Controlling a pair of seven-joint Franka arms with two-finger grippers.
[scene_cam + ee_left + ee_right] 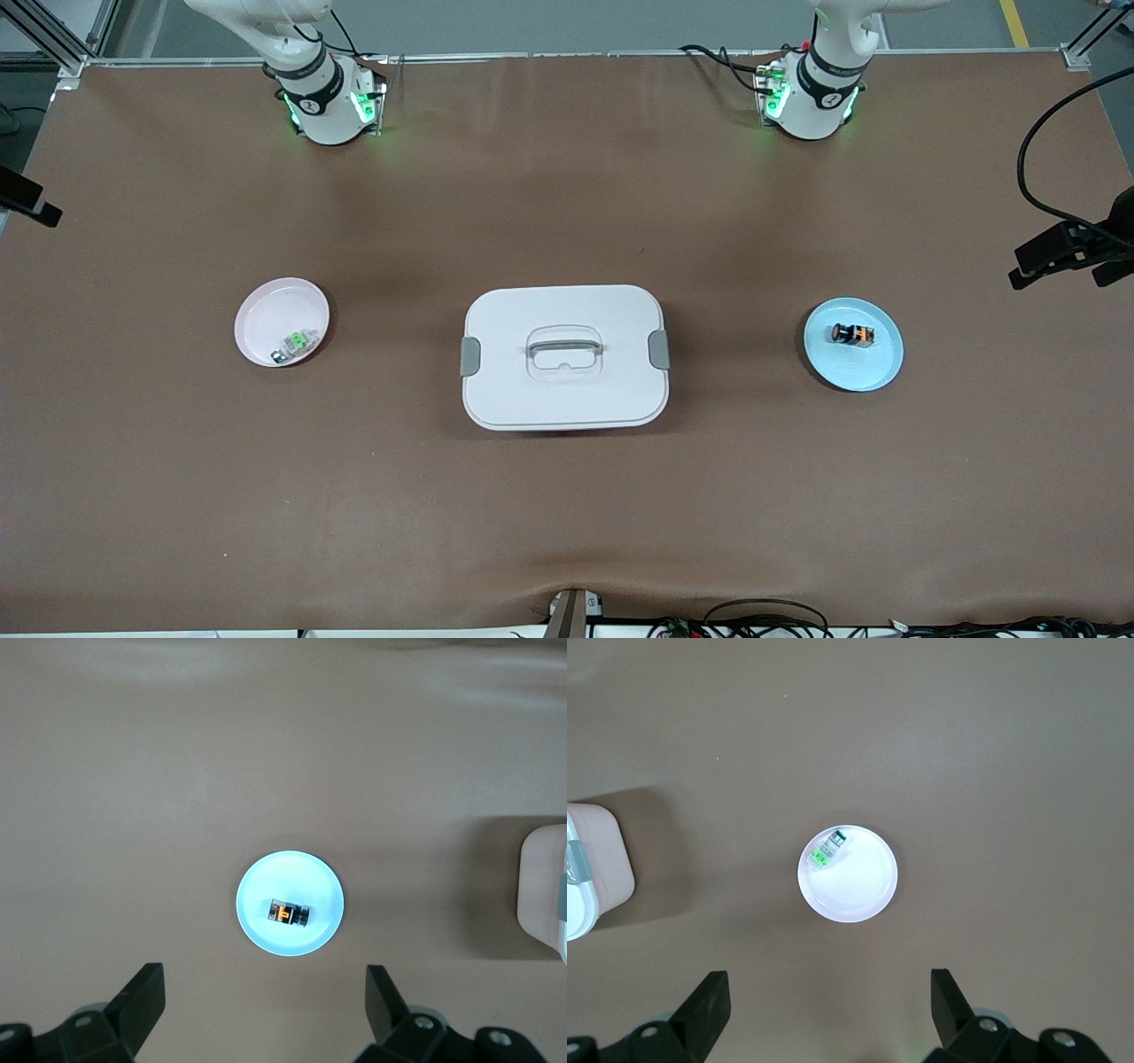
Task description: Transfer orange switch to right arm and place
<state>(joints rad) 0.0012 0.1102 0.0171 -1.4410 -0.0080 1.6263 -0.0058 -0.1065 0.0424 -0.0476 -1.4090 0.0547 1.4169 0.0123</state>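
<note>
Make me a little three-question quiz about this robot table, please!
1. True or false: the orange switch lies on the blue plate.
2. What sits in the pink plate? A) green-and-silver switch B) spoon C) nothing
3. Fill in: the white lidded box stands on the table between the two ____.

Key: 1 true. 2 A. 3 plates. Both the left tool and right tool hang open, high over their plates, holding nothing.
</note>
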